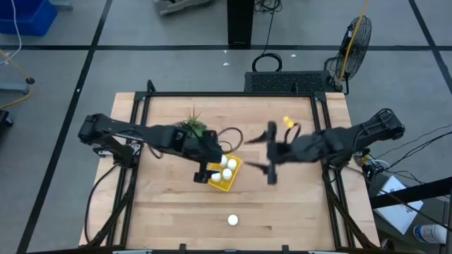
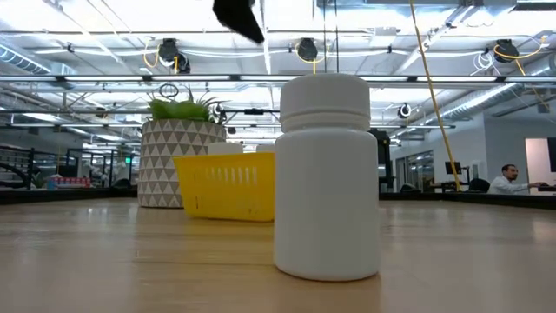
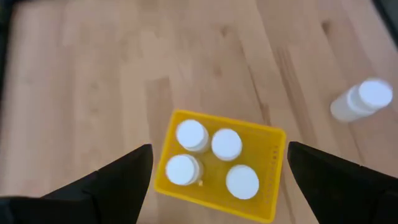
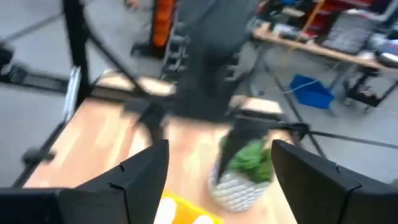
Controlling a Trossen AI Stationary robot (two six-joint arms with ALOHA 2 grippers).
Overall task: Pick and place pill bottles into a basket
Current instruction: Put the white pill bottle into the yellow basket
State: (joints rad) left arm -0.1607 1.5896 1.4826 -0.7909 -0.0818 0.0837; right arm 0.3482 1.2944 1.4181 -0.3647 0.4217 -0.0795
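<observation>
Left gripper point(image 3: 217, 165) wide apart and empty above yellow basket point(image 3: 273, 180), four pill bottles point(image 3: 227, 144) inside, right gripper point(image 1: 272, 152) spread, empty.

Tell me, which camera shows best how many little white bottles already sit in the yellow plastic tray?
The left wrist view: it looks down into the yellow plastic tray and shows four white capped bottles. The high view shows them tiny and partly hidden; the low view shows mostly its wall; the right wrist view only an edge.

Overhead, table-level, two wrist views
</observation>
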